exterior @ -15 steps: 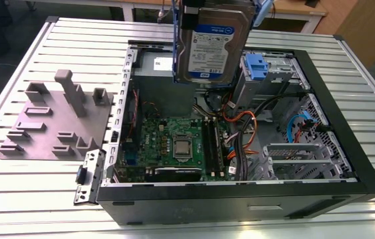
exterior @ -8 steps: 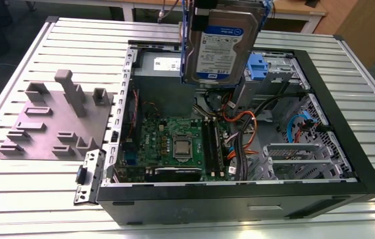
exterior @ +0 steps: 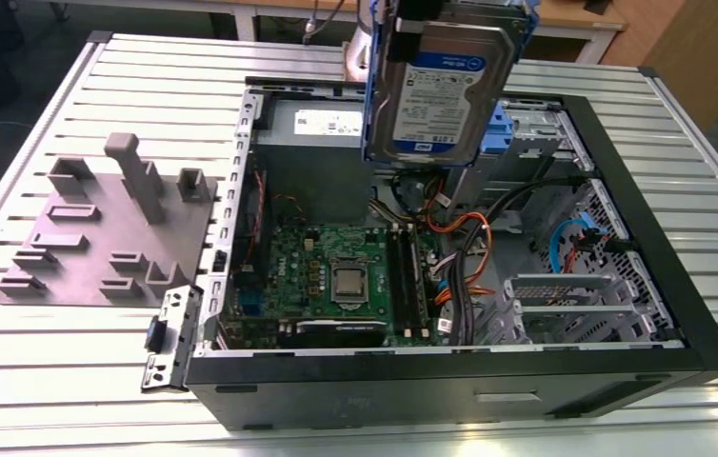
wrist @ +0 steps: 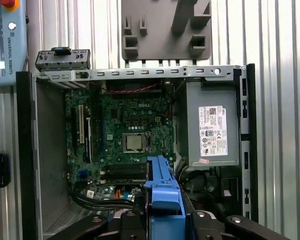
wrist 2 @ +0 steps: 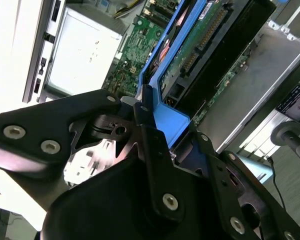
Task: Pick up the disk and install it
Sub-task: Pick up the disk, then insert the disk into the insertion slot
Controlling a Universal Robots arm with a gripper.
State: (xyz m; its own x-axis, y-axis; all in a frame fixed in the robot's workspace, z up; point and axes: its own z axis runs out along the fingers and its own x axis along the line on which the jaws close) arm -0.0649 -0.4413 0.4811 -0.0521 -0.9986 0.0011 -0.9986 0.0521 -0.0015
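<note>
Fingers (wrist 2: 151, 146) clamped on disk (exterior: 442, 86) | disk held upright above open computer case (exterior: 461, 390)

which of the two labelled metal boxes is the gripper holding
The disk, the silver hard drive with the white-and-blue label and blue rails, hanging in the gripper above the computer case; the grey power supply sits inside it.

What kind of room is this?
Probably a robot lab or workshop: an open computer case sits on a slotted metal table, a grey fixture plate lies beside it, and a disk hangs above the case.
</note>
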